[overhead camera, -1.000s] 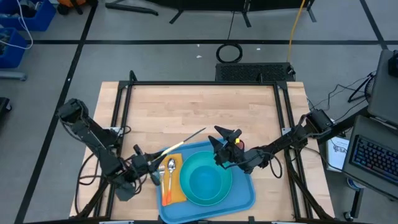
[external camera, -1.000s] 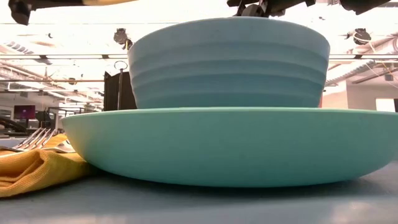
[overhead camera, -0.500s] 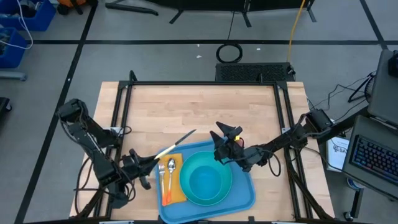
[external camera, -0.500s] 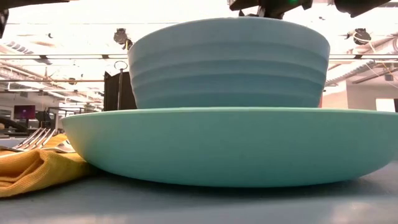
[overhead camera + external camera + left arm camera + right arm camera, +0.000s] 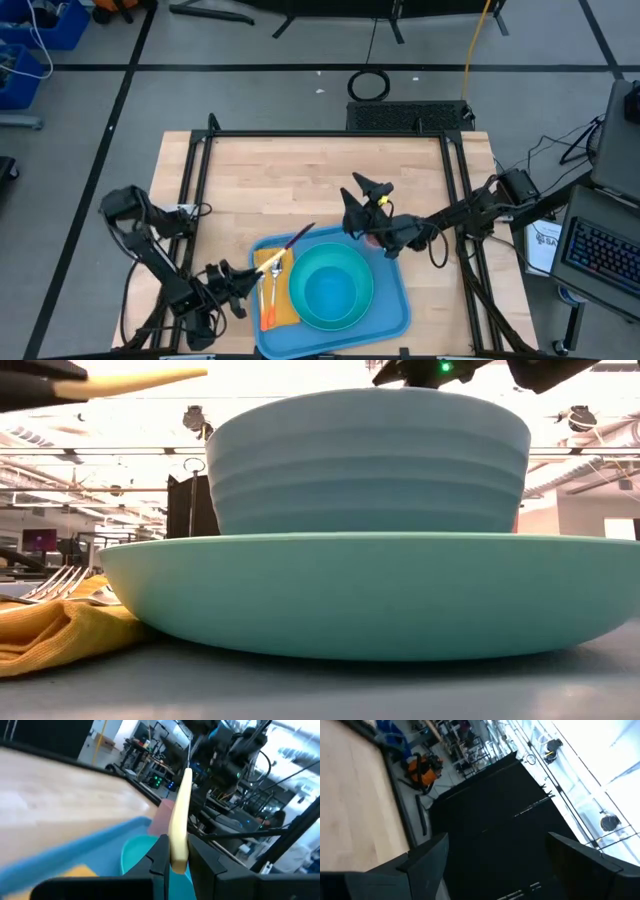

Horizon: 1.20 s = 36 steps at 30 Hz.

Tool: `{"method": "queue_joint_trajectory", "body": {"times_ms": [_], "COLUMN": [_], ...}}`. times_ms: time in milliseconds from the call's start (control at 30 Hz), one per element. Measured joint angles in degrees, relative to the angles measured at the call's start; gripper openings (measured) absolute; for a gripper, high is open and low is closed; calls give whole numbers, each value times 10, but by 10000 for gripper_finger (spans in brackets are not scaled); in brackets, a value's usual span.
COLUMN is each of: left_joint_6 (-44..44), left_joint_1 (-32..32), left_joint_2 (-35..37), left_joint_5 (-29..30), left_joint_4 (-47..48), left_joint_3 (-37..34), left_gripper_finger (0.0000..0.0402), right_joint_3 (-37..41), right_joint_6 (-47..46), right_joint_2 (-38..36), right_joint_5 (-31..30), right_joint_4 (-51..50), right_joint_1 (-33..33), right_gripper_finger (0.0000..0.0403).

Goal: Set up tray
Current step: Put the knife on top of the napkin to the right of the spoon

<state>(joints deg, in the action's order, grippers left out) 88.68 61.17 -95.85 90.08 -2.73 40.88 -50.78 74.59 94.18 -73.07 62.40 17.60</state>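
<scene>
The blue tray (image 5: 392,312) lies at the table's near edge. On it a teal bowl (image 5: 370,460) stands in a round teal plate (image 5: 370,595), and to their left a yellow napkin (image 5: 283,305) carries a fork (image 5: 55,582) and a spoon (image 5: 274,268). My left gripper (image 5: 250,273) hovers at the tray's left rim, shut on a long pale yellow utensil (image 5: 285,246). My right gripper (image 5: 360,200) is open, raised over the tray's far right corner, and touches nothing. Its fingers (image 5: 427,855) stand wide apart. My left gripper pinches the yellow utensil between its two fingers at its near end (image 5: 177,855). The fingers run along the utensil. It sticks out forward past the fingertips, lifted clear, and slants toward the table's far right over the napkin and the tray's far left corner. Its free end (image 5: 187,772) touches nothing.
Bare wooden tabletop (image 5: 300,170) stretches beyond the tray to the far edge. A small pinkish thing (image 5: 378,240) shows at the tray's far right corner, below my right arm. Black frame rails (image 5: 195,190) run along the table's sides.
My left gripper has drawn back toward the near edge, carrying the yellow utensil, whose free end now hangs nearer, over the tray's far left corner. My right gripper has moved up and toward the far edge, away from the bowl.
</scene>
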Motion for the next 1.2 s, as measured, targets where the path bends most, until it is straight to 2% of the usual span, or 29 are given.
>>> {"method": "queue_joint_trajectory", "body": {"times_ms": [233,433,767,1000,1200], "left_joint_6": [-29,-115,-119,-133,-135], "left_joint_1": [17,20,32,20,22], "left_joint_2": [-84,-130,-219,-223,-223], "left_joint_5": [0,-5,-3,0,0], "left_joint_4": [-181,-323,-314,-270,-254], "left_joint_3": [0,11,104,140,151], "left_gripper_finger": [48,48,48,48,48], "right_joint_3": [0,0,0,0,0], "right_joint_6": [-18,-41,-116,-184,-284], "right_joint_2": [-20,-20,-20,-29,-65], "right_joint_5": [42,89,88,119,150], "right_joint_4": [8,6,6,4,-7], "right_joint_1": [-20,-22,-15,14,72], "right_gripper_finger": [320,320,320,320,320]}}
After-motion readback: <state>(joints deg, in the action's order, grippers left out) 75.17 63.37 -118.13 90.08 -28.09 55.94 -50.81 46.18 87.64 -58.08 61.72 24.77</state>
